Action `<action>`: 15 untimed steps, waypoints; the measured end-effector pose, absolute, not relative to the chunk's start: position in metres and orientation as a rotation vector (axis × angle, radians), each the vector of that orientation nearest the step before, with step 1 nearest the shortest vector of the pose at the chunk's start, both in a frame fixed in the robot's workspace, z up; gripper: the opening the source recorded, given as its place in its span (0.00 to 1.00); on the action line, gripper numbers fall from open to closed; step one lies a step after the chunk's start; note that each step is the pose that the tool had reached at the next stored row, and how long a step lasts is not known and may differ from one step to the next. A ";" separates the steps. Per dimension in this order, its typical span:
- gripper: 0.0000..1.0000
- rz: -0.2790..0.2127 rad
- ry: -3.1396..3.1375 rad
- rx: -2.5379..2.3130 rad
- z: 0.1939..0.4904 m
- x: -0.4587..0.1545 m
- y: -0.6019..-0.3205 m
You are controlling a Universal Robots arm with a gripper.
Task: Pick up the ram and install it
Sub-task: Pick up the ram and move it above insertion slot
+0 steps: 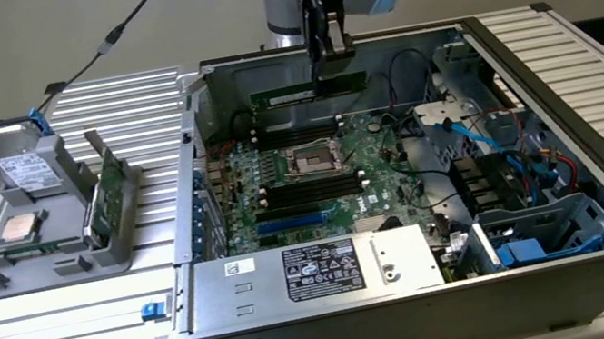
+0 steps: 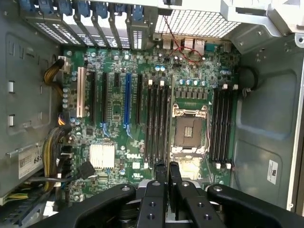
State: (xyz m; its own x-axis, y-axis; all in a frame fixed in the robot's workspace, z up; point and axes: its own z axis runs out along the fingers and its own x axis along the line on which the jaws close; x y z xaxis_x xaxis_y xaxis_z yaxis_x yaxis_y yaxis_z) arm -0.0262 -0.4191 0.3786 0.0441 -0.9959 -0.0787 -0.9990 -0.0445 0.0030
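Observation:
The ram point(image 1: 287, 95), a long narrow green stick, hangs level above the back part of the green motherboard point(image 1: 379, 152) inside the open computer case. My gripper point(image 1: 327, 82) comes straight down from above and is shut on the ram's top edge, right of its middle. In the wrist view my gripper point(image 2: 166, 167) looks down on the motherboard point(image 2: 118, 118), its two black fingers point(image 2: 159, 173) almost together. It hovers over the black memory slots point(image 2: 156, 121) beside the open processor socket point(image 2: 189, 130). A second bank of slots point(image 2: 222, 123) lies on the socket's other side.
The case walls point(image 1: 196, 123) ring the board. A silver power supply point(image 1: 313, 274) sits at the front. Cables and drive cages point(image 1: 525, 178) fill the exterior view's right. Outside, at the exterior view's left, a grey holder point(image 1: 42, 264) carries a hard drive, a square chip and another green board point(image 1: 104, 198).

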 end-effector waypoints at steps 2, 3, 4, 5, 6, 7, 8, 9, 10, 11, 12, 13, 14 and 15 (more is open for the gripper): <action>0.14 0.093 2.137 -2.230 0.376 -0.026 -0.418; 0.14 0.095 2.140 -2.229 0.374 -0.026 -0.417; 0.14 0.096 2.142 -2.228 0.373 -0.026 -0.417; 0.14 0.098 2.145 -2.227 0.371 -0.026 -0.417; 0.14 0.100 2.146 -2.227 0.370 -0.026 -0.416; 0.14 0.102 2.149 -2.226 0.369 -0.025 -0.416; 0.14 0.104 2.151 -2.226 0.368 -0.025 -0.416; 0.14 0.107 2.154 -2.227 0.367 -0.024 -0.416; 0.14 0.111 2.156 -2.227 0.367 -0.024 -0.415; 0.14 0.113 2.158 -2.228 0.366 -0.024 -0.415; 0.14 0.114 2.160 -2.227 0.366 -0.023 -0.415; 0.14 0.114 2.160 -2.227 0.366 -0.023 -0.415; 0.14 0.114 2.160 -2.227 0.366 -0.023 -0.415; 0.14 0.114 2.160 -2.227 0.366 -0.023 -0.415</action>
